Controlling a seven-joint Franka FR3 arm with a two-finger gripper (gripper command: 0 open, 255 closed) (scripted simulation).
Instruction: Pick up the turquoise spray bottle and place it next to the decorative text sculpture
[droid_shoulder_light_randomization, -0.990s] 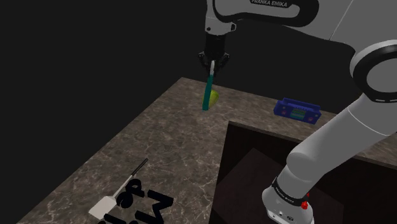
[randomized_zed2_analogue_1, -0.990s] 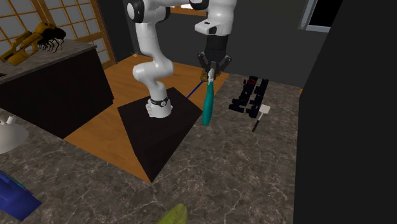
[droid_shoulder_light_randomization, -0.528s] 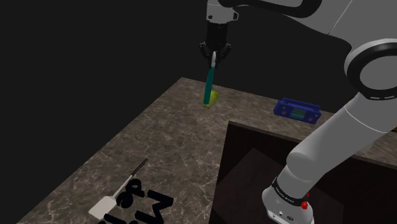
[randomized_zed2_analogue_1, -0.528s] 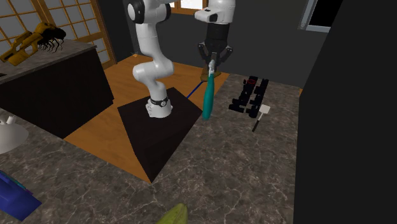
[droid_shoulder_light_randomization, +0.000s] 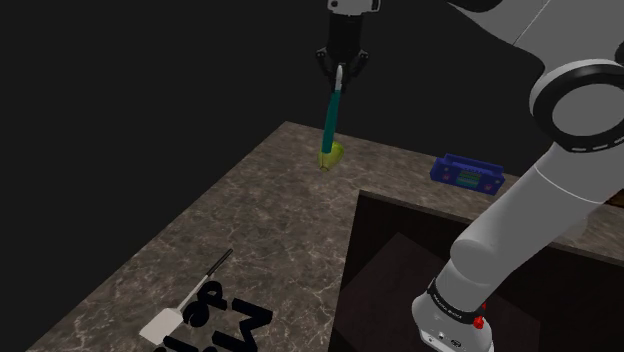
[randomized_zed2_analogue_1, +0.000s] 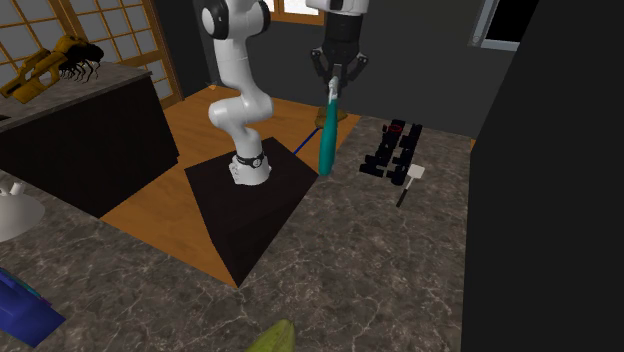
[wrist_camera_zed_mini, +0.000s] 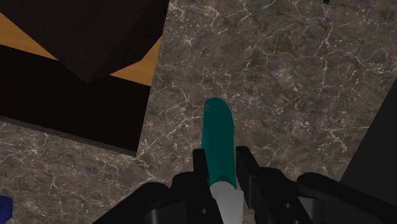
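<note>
The white head of the spray bottle (wrist_camera_zed_mini: 219, 143) is sitting buried between the fingers of the pincer (wrist_camera_zed_mini: 222, 167) and running out of frame, so its nozzle is not showing. In the shoulder view the bottle's lower end is covering part of a yellow-green object (droid_shoulder_light_randomization: 340, 153) by the far edge of the tabletop (droid_shoulder_light_randomization: 270, 230), too small to identify. The frame is cropping the black text sculpture (droid_shoulder_light_randomization: 228, 322) at the near edge, its letters unreadable. The second exterior view's frame is cutting off a blue object (randomized_zed2_analogue_1: 20, 308) and a yellow-green shape (randomized_zed2_analogue_1: 272, 338).
</note>
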